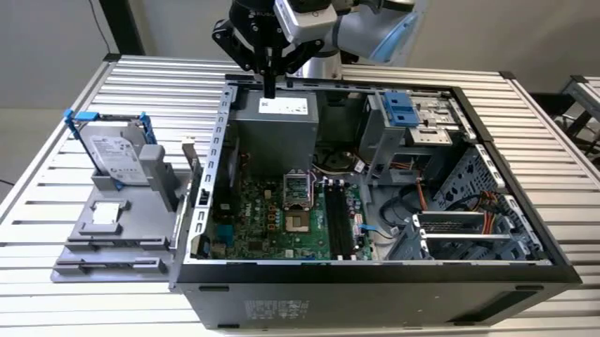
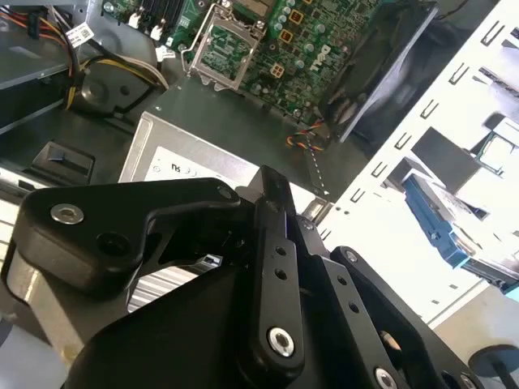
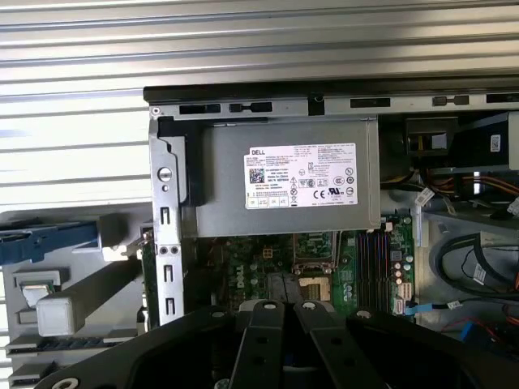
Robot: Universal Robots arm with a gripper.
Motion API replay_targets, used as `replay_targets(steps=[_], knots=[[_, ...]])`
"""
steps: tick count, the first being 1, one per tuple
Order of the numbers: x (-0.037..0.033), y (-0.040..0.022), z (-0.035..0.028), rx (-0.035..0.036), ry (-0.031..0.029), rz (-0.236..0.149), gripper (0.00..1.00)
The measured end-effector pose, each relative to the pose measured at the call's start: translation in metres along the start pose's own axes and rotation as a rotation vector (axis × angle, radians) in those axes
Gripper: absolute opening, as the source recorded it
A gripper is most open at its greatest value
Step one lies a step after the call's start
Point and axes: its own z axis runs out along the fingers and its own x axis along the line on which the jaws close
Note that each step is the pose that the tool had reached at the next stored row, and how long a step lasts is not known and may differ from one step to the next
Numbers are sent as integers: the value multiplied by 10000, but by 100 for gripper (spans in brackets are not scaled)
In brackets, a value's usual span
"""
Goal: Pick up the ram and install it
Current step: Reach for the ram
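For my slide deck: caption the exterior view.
Gripper poised above the power supply of an open computer case on a slatted table.

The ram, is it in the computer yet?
Not yet, it seems. Done: nothing visible; what looks like the ram stands in the grey holder beside the case. In hand: the gripper hangs shut over the power supply, holding nothing. Left: pickup and seating in the long black slots.

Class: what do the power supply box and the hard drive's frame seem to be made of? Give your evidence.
Power supply box: likely sheet metal, going by its bare dull grey surface with a slight sheen. Hard drive's frame: probably moulded plastic, evenly bright blue and matte.
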Motion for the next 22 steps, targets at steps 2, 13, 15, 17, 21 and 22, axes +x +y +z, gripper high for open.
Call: replay_targets(steps=[2, 13, 15, 17, 21, 22], knots=[[0, 0, 0, 1, 0, 0, 0], [50, -3, -1, 1, 0, 0, 0], [64, -4, -2, 0, 0, -1, 0], [77, -5, -2, 1, 0, 0, 0], [116, -8, -3, 0, 0, 0, 0], [123, -9, -3, 1, 0, -1, 0]])
